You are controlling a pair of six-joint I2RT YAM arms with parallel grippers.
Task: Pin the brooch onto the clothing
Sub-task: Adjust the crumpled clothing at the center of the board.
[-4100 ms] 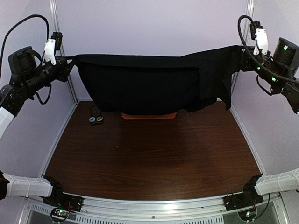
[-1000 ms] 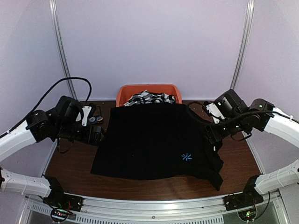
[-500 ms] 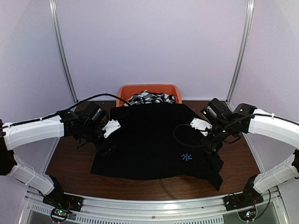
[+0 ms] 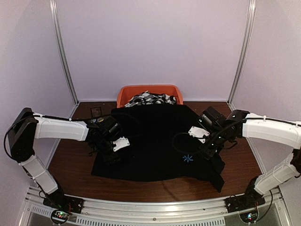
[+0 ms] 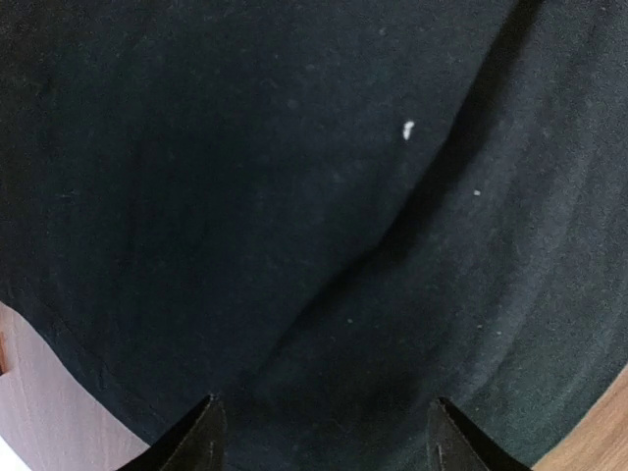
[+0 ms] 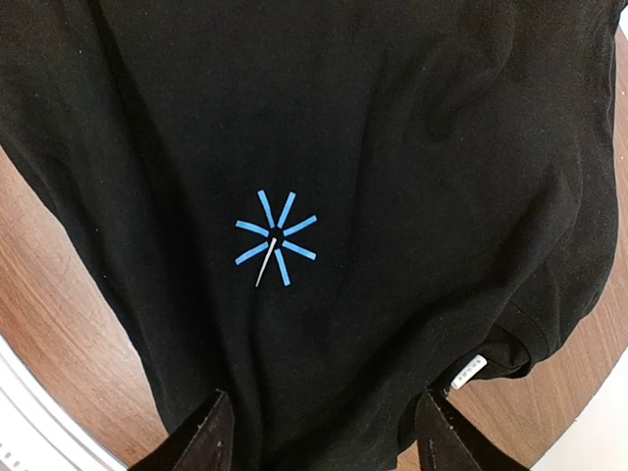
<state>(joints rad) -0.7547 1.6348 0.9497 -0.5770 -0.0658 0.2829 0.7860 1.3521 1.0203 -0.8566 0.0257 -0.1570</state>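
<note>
One wood-grain table carries everything, and most of its middle is covered by the black shirt, which lies spread out with its far edge reaching the orange bin at the back wall and its near right corner rumpled into a fold. Both arms reach inward over the cloth: the left arm comes in from the left side, the right arm from the right. Black-and-white patterned fabrics are heaped inside the bin. The left gripper hangs over the shirt's left edge, jaws spread wide with nothing between them and plain black cloth and a strip of table below. The right gripper hovers over the shirt's right front, likewise wide apart and empty. Just beyond its fingertips sits the light-blue starburst mark, with a thin pale sliver slanting down from its centre; whether that is the brooch cannot be told. A tiny white tag sticks out at the hem beside the right finger. A white speck dots the cloth under the left wrist.
</note>
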